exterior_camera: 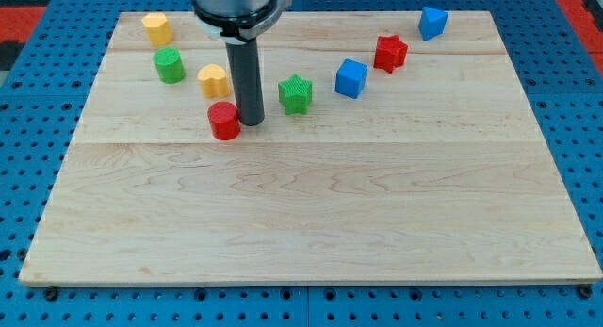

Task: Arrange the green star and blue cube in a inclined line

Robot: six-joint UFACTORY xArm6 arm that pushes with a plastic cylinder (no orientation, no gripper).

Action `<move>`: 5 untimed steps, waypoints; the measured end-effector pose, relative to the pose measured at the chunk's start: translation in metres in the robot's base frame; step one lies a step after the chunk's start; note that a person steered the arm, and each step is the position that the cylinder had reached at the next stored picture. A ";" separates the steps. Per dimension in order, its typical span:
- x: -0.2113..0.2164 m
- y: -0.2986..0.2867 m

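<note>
Tip [252,122]: beside red cylinder [224,121], left of green star [295,93].
Jaws: none fitted; plain rod.
Star, blue cube [350,78]: mid-counter [301,223], apart, already roughly slanted.
Advice: nudge star gently; avoid red star [389,53].

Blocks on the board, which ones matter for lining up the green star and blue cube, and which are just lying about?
Job: green star, blue cube, my tip, left of the star.

Lying about: red cylinder beside the tip, yellow heart, green cylinder, yellow block, red star, blue triangle.
</note>
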State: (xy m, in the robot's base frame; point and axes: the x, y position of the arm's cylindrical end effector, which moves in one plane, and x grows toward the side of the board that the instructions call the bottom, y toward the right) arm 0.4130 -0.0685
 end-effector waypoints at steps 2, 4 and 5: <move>-0.069 -0.031; -0.122 0.093; -0.102 0.115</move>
State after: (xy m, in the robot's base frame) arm 0.3110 0.0469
